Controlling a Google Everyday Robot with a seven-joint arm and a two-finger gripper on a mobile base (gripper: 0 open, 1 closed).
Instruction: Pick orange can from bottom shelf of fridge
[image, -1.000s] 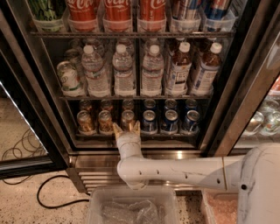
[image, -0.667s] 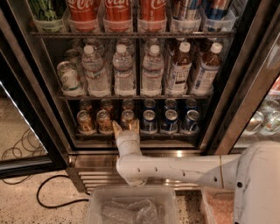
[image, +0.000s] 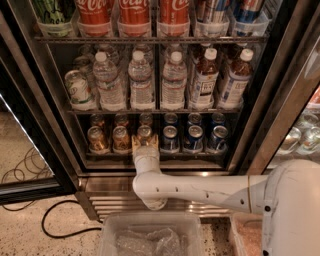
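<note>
So, step: grasp stage, gripper (image: 145, 143) is hovering at the front orange can (image: 144, 133) on the bottom shelf (image: 200, 155) of the fridge (image: 277, 95).
Fingers (image: 135, 144): sitting apart, flanking that can.
Next: I'm guessing squeeze, then pull straight back, blue cans (image: 194, 138) crowding its right.
Room: speckled floor (image: 25, 235), black cable (image: 56, 226) lying around.

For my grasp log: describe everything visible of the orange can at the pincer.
The orange can is short, with an orange-bronze body and silver top, metal by its look. It stands upright in the front row of the bottom shelf, a like can to its left and a blue can to its right. The pincer, at the end of the white arm, sits at its lower front and hides its base; contact cannot be judged.
</note>
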